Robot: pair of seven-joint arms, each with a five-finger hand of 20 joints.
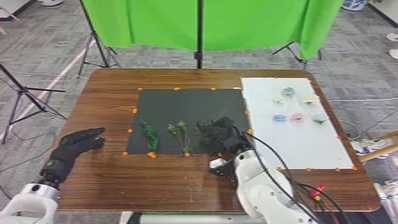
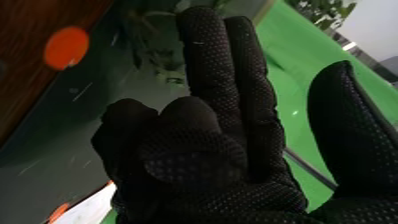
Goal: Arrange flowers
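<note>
In the head view, a black stand (image 1: 23, 90) stands on the floor off the counter's (image 1: 115, 187) 10 o'clock side. The left arm comes in from 8 o'clock, its hand (image 1: 75, 145) over the 9 o'clock side, fingers loosely extended toward 2 o'clock, holding nothing.

The dark mat (image 1: 178, 102) lies toward 11 o'clock, with a dense green sprig (image 1: 150, 135) and a thinner sprig (image 1: 181, 135) on its nearer half.

The right arm enters from 5 o'clock, its hand (image 1: 221, 136) angled toward 11 o'clock over the mat's 4 o'clock part, with the thinner sprig near it at 9 o'clock. The wrist view shows some fingers straight, others bent in, the thumb upright and apart; nothing is seen in its grip. That hand hides part of the mat.

The white sheet (image 1: 298, 145) lies toward 2 and 3 o'clock, bearing small pale flowers (image 1: 288, 92) and a pink one (image 1: 296, 118). Black cables (image 1: 271, 151) cross its 7 o'clock corner and run beside small red things (image 1: 317, 190) at the counter's 4 to 5 o'clock side.
</note>
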